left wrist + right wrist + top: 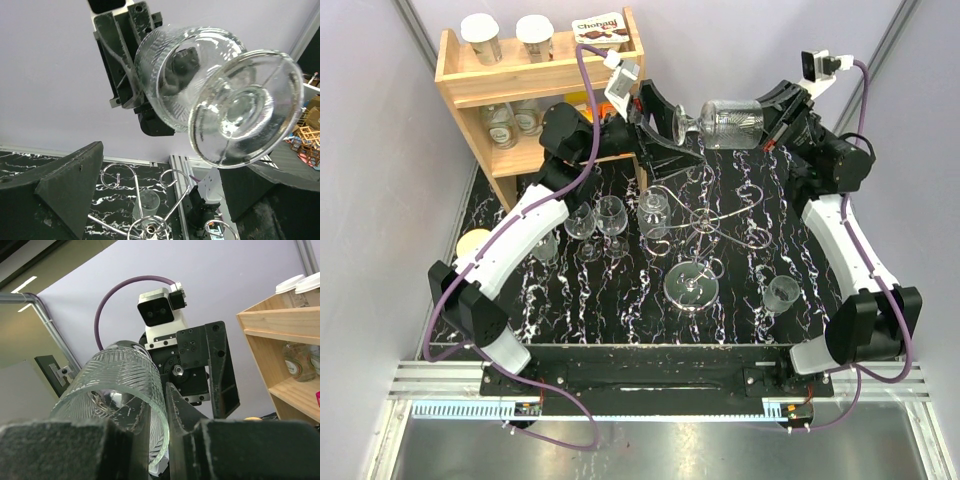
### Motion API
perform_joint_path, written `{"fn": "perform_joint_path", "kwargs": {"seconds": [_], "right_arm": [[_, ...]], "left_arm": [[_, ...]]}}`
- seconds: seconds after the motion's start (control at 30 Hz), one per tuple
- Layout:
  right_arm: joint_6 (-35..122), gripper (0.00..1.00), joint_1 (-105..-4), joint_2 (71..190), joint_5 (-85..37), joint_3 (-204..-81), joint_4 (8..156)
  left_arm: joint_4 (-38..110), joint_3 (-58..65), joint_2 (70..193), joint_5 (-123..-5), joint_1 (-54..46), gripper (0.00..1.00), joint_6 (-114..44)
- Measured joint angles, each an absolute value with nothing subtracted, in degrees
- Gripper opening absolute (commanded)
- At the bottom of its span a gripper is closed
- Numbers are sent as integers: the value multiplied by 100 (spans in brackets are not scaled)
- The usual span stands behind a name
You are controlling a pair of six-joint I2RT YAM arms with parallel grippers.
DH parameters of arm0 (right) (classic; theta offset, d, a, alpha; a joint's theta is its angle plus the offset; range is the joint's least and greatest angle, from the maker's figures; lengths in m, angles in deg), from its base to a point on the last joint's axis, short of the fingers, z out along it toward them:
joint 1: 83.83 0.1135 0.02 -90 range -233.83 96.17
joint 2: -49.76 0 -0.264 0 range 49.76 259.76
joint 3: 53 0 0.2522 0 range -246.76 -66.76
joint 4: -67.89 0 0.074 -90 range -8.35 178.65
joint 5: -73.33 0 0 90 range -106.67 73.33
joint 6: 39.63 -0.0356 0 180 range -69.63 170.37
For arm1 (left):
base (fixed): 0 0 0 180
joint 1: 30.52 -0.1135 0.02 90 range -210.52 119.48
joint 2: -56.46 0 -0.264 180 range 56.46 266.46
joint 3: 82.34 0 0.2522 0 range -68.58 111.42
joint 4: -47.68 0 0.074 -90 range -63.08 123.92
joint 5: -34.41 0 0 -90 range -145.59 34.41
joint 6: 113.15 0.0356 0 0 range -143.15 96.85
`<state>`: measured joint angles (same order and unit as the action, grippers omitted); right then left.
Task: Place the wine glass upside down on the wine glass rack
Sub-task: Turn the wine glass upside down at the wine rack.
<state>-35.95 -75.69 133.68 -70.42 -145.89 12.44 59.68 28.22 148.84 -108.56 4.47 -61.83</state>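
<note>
Blurred right fingers (60, 450) on half-hidden wine glass (120, 385)

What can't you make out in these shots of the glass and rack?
Right wrist view: wine glass stem and foot, hidden behind its bowl.
Left wrist view: wine glass rack base, cut off at bottom edge.
Top view: whether left gripper touches the foot; too small.

Right gripper (767, 125) was clamped on the bowl end of the wine glass (728, 122), holding it sideways over the far side of the black marbled table (620, 310). Left gripper (667, 125) sat spread wide just beside the foot. The wine glass rack (705, 220) stood nearer, with three glasses (612, 213) to its left.
</note>
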Motion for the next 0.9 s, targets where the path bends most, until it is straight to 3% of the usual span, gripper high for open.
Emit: {"fn": "perform_joint_path", "kwargs": {"seconds": [0.5,0.9], "right_arm": [[-2705,8,-7246,13180,-6883,-13885,1604],[-2268,4,-7071,13178,-7305,-13468,1945]], "left_arm": [[6263,2883,14884,-11029,444,99,-6500],[5710,3112,14882,-10926,436,99,-5951]]}}
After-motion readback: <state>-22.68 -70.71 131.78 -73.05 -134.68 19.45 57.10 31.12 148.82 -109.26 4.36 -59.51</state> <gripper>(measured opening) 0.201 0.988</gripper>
